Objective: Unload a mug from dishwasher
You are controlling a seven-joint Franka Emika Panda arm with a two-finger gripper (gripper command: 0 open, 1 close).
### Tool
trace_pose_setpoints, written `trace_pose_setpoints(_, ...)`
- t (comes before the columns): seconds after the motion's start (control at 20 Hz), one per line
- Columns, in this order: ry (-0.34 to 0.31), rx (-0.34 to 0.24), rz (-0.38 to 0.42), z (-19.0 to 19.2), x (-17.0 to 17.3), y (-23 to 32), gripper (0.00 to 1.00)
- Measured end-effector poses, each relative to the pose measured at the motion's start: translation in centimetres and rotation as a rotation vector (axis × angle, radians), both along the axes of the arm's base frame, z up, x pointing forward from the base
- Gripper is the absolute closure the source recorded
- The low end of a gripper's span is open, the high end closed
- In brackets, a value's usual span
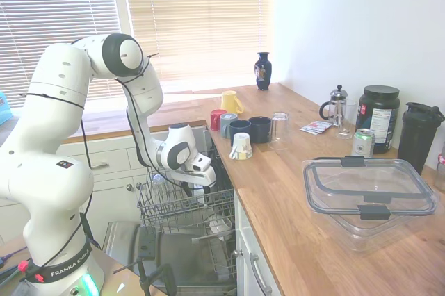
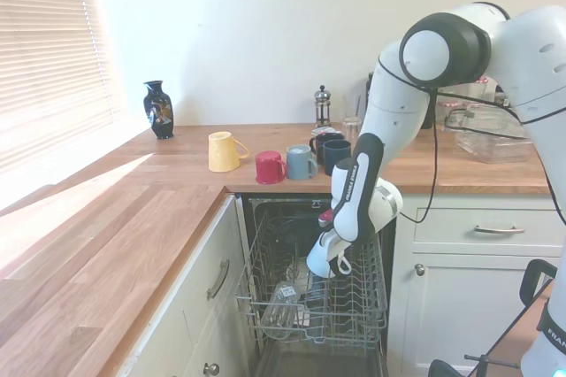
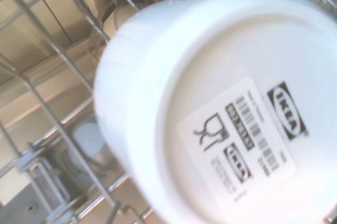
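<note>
Your gripper (image 2: 331, 249) is open at the mug (image 2: 320, 260), a plain white one, which rests tilted in the wire rack (image 2: 354, 306) of the open dishwasher (image 2: 265, 218), near the rack's counter-side edge. In the second exterior view the loop handle shows below the gripper, pointing away from the worktop. From the first exterior view the mug (image 1: 206, 183) is mostly hidden behind the wrist, only a pale edge showing over the rack (image 1: 181, 209).

The wrist camera looks straight at the mug's base (image 3: 237, 108). You can read a white sticker (image 3: 245, 142) there with "IKEA" printed in a dark logo box, a second smaller IKEA logo, a glass-and-fork food-safe symbol and a barcode; the fine print is too blurred to make out. Grey rack wires (image 3: 58, 66) cross behind the mug.

On the arm's base in the first exterior view you can read "FRANKA EMIKA" in part, and the forearm in the second exterior view carries the same lettering running vertically.

A clear glass (image 2: 281, 302) lies on its side in the rack, apart from the mug.
</note>
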State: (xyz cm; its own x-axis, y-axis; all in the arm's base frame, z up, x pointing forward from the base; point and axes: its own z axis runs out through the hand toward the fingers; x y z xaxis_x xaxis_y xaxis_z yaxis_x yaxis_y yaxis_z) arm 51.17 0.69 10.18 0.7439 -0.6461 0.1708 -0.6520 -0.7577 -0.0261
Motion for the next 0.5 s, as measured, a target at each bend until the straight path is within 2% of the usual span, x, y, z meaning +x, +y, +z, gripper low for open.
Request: trace_pose_setpoints(0.5, -0.020, 0.019, 0.032, -2.8, 2.5, 1.0, 0.00)
